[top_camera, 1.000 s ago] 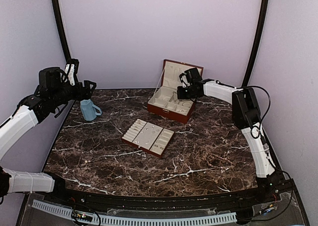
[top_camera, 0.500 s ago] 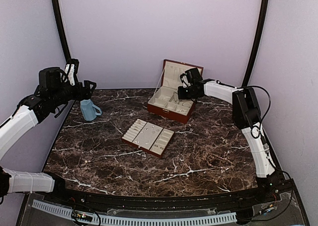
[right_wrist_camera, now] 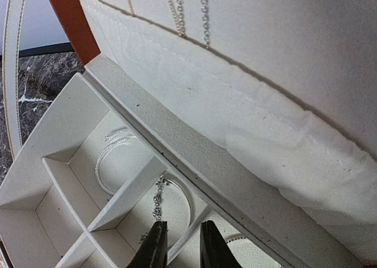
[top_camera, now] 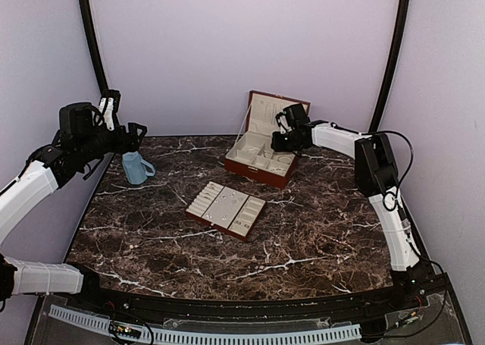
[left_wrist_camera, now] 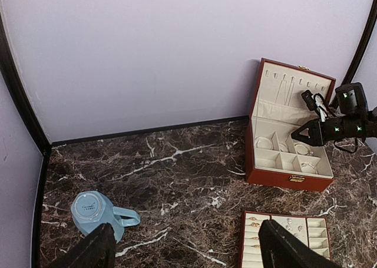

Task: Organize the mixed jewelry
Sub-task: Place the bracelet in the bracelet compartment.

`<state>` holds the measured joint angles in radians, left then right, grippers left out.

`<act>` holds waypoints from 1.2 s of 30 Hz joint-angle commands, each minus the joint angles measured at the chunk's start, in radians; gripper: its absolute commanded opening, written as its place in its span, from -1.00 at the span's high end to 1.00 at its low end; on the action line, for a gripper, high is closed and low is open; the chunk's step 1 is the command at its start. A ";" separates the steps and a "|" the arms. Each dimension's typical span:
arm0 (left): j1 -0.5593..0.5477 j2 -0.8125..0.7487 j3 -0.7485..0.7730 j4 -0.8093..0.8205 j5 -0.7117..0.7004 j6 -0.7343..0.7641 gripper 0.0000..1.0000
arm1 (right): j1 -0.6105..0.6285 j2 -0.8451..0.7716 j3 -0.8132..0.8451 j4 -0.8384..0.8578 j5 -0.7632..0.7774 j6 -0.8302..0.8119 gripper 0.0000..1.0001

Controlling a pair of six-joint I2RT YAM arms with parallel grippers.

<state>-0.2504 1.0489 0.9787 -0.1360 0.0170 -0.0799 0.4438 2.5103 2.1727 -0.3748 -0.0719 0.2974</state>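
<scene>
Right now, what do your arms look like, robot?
The left arm and right arm are white tubes with chunky black joints. A thin black cable loops off the right one. The fingers are black; tiny green lights dot the right wrist.

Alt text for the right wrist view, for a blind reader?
The right gripper, fingertips slightly apart and empty, hovers over a silver bracelet in a cream compartment of the jewelry box. A second bracelet lies in the next compartment; chains hang above.

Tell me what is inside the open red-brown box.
Silver bracelets lie in the cream compartments of the box, and thin chains hang inside its lid. The right gripper covers part of one compartment; what lies under it cannot be seen.
</scene>
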 commanded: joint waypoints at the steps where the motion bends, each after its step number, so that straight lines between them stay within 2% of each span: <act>1: 0.005 -0.019 -0.010 0.015 -0.004 0.015 -0.74 | -0.005 -0.032 0.005 0.018 -0.009 0.002 0.54; 6: 0.005 -0.027 -0.014 0.021 -0.005 0.014 -0.74 | -0.007 -0.085 -0.029 0.036 0.009 -0.017 0.43; 12: 0.005 -0.046 -0.026 0.034 -0.039 0.016 -0.74 | -0.022 -0.198 -0.151 0.080 0.032 -0.029 0.35; 27: 0.005 -0.047 -0.053 0.067 -0.066 0.019 -0.73 | -0.050 -0.576 -0.640 0.185 0.081 -0.022 0.24; 36: 0.005 -0.042 -0.064 0.077 -0.096 0.032 -0.74 | -0.053 -0.796 -0.909 0.105 0.177 0.004 0.22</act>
<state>-0.2504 1.0145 0.9287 -0.0895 -0.0540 -0.0631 0.3962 1.7988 1.3468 -0.2413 0.0452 0.2779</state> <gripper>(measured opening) 0.869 0.388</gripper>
